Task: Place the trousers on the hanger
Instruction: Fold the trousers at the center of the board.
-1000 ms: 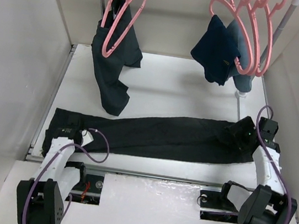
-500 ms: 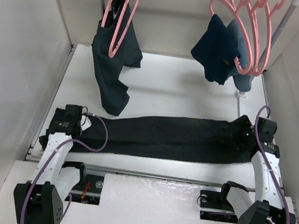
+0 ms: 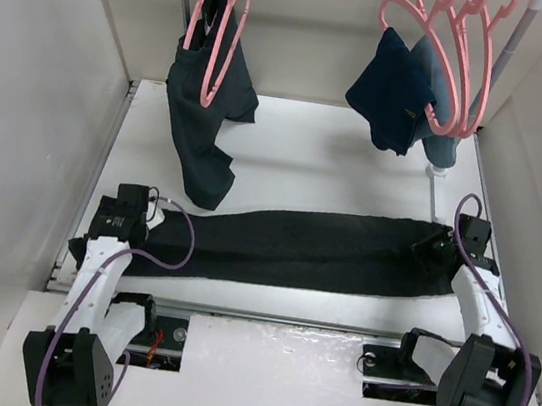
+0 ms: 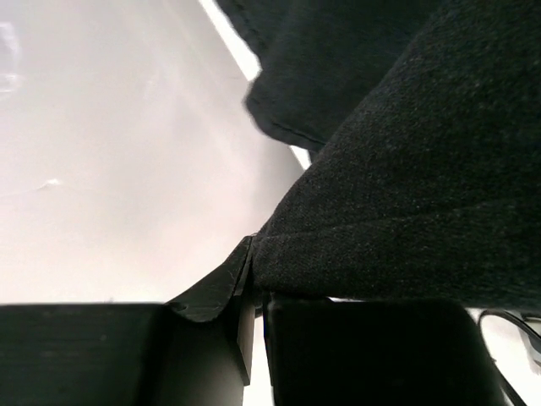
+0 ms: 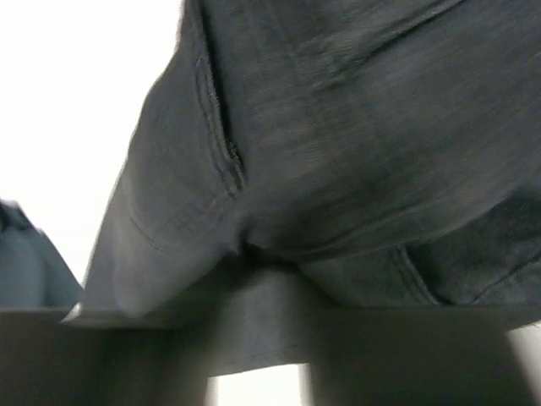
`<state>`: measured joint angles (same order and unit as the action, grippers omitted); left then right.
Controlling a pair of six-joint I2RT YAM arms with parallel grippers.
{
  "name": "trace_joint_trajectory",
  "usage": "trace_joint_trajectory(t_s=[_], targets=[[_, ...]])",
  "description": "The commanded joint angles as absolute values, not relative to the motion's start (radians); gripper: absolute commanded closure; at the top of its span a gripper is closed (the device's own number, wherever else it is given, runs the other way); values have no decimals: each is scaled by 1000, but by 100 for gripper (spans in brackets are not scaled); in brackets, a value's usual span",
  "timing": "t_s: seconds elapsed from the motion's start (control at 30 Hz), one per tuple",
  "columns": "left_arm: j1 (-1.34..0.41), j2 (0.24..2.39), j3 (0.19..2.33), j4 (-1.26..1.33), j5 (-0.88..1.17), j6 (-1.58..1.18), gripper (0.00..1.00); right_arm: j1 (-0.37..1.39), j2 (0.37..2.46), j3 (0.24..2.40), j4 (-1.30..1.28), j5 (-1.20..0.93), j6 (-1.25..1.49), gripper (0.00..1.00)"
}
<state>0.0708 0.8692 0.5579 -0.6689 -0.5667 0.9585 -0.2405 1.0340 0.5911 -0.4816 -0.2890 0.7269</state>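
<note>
The black trousers point(image 3: 295, 247) lie lengthwise across the table, waist end to the right. My left gripper point(image 3: 151, 224) is at their left leg end, and in the left wrist view it point(image 4: 254, 272) is shut on a hem fold of the trousers point(image 4: 406, 194). My right gripper point(image 3: 434, 249) is at the waist end, and in the right wrist view it point(image 5: 254, 266) is closing on a bunch of the trousers point(image 5: 338, 152). Pink hangers point(image 3: 457, 58) hang on the rail at the back right, with two more hangers point(image 3: 216, 39) at the back left.
Another black pair point(image 3: 201, 123) hangs from the left hangers down to the table. A dark navy garment point(image 3: 396, 89) hangs at the back right. White walls close in both sides. A rail post point(image 3: 440, 166) stands at the back right.
My right gripper has nearly shut on the waist end. My left arm has lifted the leg end a little.
</note>
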Motion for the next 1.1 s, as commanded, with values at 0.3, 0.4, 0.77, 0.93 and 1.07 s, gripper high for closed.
trace_joint_trajectory(t_s=[0.3, 0.4, 0.77, 0.93, 1.07], targets=[[64, 885, 719, 80, -686, 1210, 100, -186, 1171, 899, -393, -112, 663, 100], [64, 923, 774, 163, -641, 1270, 100, -143, 1134, 983, -442, -52, 653, 100], [64, 857, 477, -352, -702, 1246, 100, -153, 945, 775, -538, -64, 653, 100], [55, 835, 290, -468, -764, 1190, 100, -164, 858, 669, -635, -119, 688, 100], [55, 834, 213, -477, -775, 1181, 100, -199, 789, 525, -637, -236, 787, 100]])
